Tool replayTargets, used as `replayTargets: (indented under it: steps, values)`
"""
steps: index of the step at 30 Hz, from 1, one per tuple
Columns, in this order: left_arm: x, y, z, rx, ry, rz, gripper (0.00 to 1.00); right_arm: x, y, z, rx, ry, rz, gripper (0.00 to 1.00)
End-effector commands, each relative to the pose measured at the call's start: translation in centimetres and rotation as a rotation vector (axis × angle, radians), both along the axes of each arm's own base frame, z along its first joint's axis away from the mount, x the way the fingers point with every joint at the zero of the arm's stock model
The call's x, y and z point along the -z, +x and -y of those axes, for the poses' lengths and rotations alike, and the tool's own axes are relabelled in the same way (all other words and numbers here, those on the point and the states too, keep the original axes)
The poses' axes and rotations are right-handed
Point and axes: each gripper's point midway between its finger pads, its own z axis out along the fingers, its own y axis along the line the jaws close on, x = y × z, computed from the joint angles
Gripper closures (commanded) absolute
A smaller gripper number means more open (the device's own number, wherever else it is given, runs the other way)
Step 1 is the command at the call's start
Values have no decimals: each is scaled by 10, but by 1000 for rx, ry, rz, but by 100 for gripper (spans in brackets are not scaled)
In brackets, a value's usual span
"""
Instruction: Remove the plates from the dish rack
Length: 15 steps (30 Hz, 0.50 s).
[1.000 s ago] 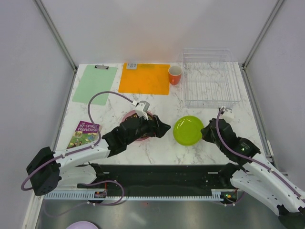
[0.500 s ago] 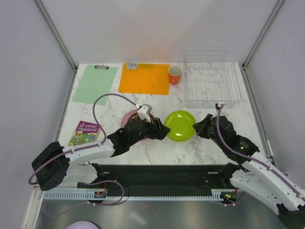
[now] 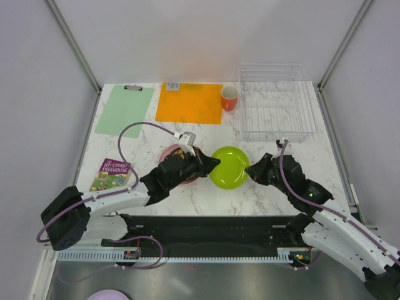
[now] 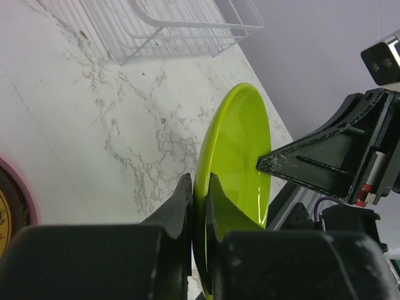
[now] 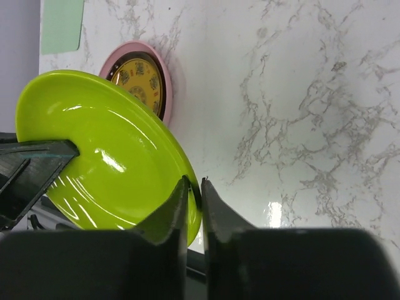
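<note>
The lime green plate (image 3: 229, 167) is pinched at opposite rims by left gripper (image 4: 200, 187) and right gripper (image 5: 194, 186) (both clamped narrow); it could be dropped if released early.

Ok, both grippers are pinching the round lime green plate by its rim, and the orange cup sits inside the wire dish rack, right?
No: the top view shows the orange cup standing beside the clear wire dish rack, not inside it. The rest holds.

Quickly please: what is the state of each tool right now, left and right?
Left tool: closed, holding the lime green plate by its rim.
Right tool: closed on the opposite rim of the same plate.
</note>
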Motion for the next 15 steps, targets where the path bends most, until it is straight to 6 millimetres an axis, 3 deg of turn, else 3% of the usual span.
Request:
replayTargets:
  steps: [1,2,3,5,6,9,15]
  values:
    - [11,4,-16,-60,87,27,98,-36,8,-17,-21,115,77,76]
    - [13,7,-21,-86,97,27,98,-34,8,-16,-19,109,74,74]
    - [13,7,-27,-102,120,30,98,-34,9,-16,-14,106,76,58]
    - [12,15,-41,-172,149,34,98,-32,11,-12,4,92,77,49]
    - [22,15,-51,-196,203,14,98,-33,12,-8,23,83,84,45]
    - [20,26,-80,-296,257,24,98,-32,12,0,45,56,93,41]
    - [41,41,-141,-445,318,-19,98,-22,11,3,44,17,79,38]
